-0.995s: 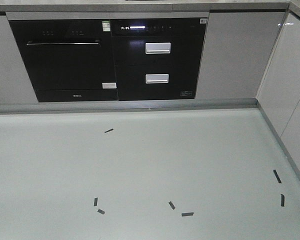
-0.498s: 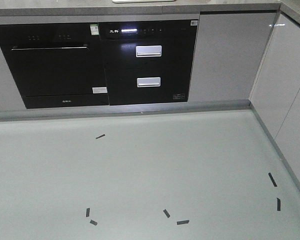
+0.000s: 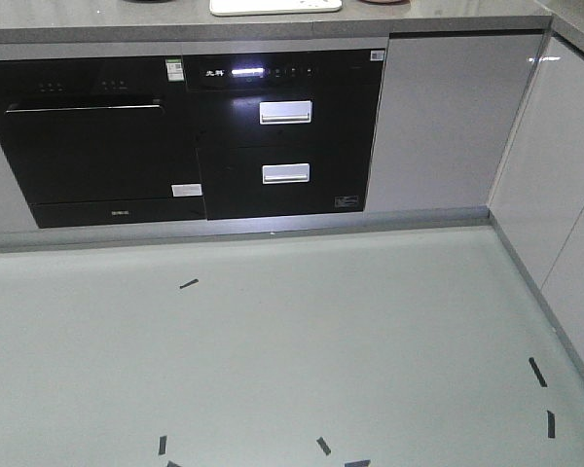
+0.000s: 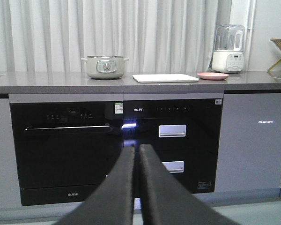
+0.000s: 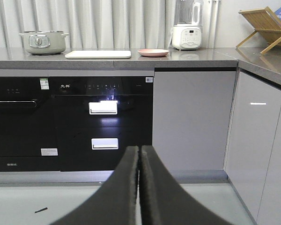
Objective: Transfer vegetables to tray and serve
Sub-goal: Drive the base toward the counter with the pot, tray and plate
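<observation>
Both claws empty and clenched: left claw [image 4: 136, 147] and right claw [image 5: 139, 148] each have fingers pressed flat together, nothing between. Robot sits out on the floor [image 3: 273, 350], well apart from the desk [image 4: 61, 86].

Task things: tray [image 4: 166, 78] lies flat on the desk, mid, near its front edge. Vegetables not visible in any view. Pink plate [image 4: 212, 75] just right of tray is seen edge-on, so can't tell if leaves lie on it.

Risks (judgement):
- Base stops short → arms won't reach the desk; goes too far → clenched claws hit the black appliance fronts below.
- Leaves unseen from this low angle → approach may line up on the wrong spot, or plate gets mistaken for tray.
- Tray rim is low, tray near the edge → bad pinch could shove it along or off the desk.
- Thin floppy leaves → may slip or tear in a pinch.

Counts:
- tray ×1, pink plate ×1
- pot [image 4: 105, 66] ×1, just left of tray
- blender-type machine [image 4: 228, 49] ×1, far right
- wooden rack [image 5: 264, 28] ×1, right side desk
- black built-in appliances ×2; silver drawer handles ×2
- dark tape marks on floor ×7 in front view, some cut by frame edge
- vegetables ×0 seen
</observation>
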Motion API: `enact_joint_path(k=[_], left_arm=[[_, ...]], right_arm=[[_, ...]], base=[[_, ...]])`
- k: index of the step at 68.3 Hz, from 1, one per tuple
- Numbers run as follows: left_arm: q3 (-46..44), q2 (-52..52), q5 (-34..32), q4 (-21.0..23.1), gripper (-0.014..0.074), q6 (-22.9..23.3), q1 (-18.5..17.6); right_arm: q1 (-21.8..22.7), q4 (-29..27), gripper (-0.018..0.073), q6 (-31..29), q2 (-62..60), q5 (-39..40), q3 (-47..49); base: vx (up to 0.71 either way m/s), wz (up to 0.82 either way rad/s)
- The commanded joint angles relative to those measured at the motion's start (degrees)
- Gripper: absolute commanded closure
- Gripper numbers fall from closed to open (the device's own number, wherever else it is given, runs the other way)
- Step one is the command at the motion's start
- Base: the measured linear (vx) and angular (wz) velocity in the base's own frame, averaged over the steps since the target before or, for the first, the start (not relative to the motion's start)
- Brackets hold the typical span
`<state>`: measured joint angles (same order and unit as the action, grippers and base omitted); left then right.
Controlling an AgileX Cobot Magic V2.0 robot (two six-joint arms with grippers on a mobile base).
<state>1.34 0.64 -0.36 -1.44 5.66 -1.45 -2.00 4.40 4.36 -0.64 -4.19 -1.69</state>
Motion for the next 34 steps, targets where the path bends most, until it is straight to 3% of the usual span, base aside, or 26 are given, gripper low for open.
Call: enact_joint_path(k=[1, 34], left_arm=[[1.49, 0.88, -4.14, 0.52, 0.0604, 0.52, 0.12], [1.49, 0.88, -4.14, 0.52, 0.0604, 0.52, 0.12]], right_arm=[[0.28, 0.13, 0.0566, -0.21, -0.12, 4.19, -0.47], [0.28, 0.13, 0.0566, -0.21, -0.12, 4.19, -0.47]], base=[[0.20, 0.00], [0.19, 0.00]])
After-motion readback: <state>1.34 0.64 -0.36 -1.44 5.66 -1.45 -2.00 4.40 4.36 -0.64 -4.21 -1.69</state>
